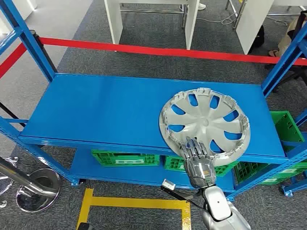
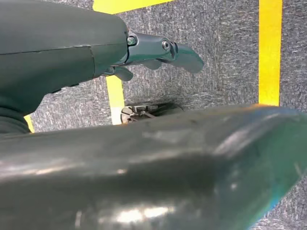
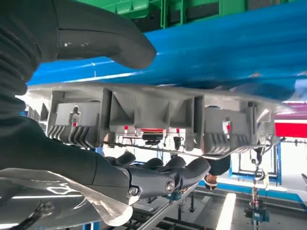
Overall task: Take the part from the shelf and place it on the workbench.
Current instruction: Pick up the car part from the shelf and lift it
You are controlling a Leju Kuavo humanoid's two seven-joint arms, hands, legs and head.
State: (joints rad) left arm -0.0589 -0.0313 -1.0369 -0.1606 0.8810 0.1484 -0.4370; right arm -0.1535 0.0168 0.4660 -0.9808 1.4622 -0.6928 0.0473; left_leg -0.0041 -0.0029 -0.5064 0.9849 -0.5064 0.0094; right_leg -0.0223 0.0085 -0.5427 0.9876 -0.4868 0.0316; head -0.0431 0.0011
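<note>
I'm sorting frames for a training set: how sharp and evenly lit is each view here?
Head view: sharp and evenly lit, the hubcap crisp on the blue shelf. Left wrist view: bright glare streaks across a blurred dark body part close up, the floor in focus. Right wrist view: the right hand soft, the background washed out.

The head view looks forward and down from high on the robot onto the blue shelf (image 1: 108, 110), with the grey floor beyond. The right wrist view sits close behind the right hand (image 3: 152, 175), at the shelf's front edge, sharing the hubcap (image 1: 205, 124) with the head view. The left wrist view faces the floor.
</note>
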